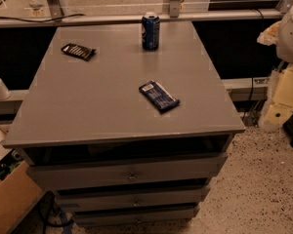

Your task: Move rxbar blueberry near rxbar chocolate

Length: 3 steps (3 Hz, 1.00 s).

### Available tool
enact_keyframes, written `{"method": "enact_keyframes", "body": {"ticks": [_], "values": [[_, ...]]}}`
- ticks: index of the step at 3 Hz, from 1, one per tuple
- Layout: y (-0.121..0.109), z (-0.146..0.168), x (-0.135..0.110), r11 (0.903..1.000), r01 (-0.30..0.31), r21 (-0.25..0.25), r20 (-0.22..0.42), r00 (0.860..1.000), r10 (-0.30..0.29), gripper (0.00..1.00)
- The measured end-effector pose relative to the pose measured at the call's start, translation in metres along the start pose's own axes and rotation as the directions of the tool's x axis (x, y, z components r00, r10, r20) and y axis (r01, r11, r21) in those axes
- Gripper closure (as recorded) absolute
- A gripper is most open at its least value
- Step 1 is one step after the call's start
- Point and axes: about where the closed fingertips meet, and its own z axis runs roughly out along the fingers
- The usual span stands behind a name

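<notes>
The rxbar blueberry [158, 96] lies far from the rxbar chocolate [78, 51]; gripper's fingers in view.

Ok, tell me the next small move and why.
Probably bring the tool, in view now, down over the flat dark blue snack bar: it lies untouched, far from the flat black-wrapped bar at the back left.

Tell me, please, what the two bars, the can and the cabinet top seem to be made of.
Blueberry bar: thin dark blue film wrapper, likely plastic, faint sheen. Chocolate bar: similar black film with pale print. Can: probably aluminium, with bright rim and printed blue wall. Cabinet top: matte grey, painted metal or laminate; the look leaves it open. The gripper is in view.
</notes>
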Motion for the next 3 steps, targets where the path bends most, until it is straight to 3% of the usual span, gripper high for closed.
{"method": "enact_keyframes", "body": {"ticks": [2,3], "values": [[-0.002,0.001,-0.007,0.9999,0.013,0.004,0.030,0.999,-0.013,0.00],[-0.009,0.018,-0.035,0.9993,0.037,-0.001,0.093,0.995,-0.037,0.00]]}}
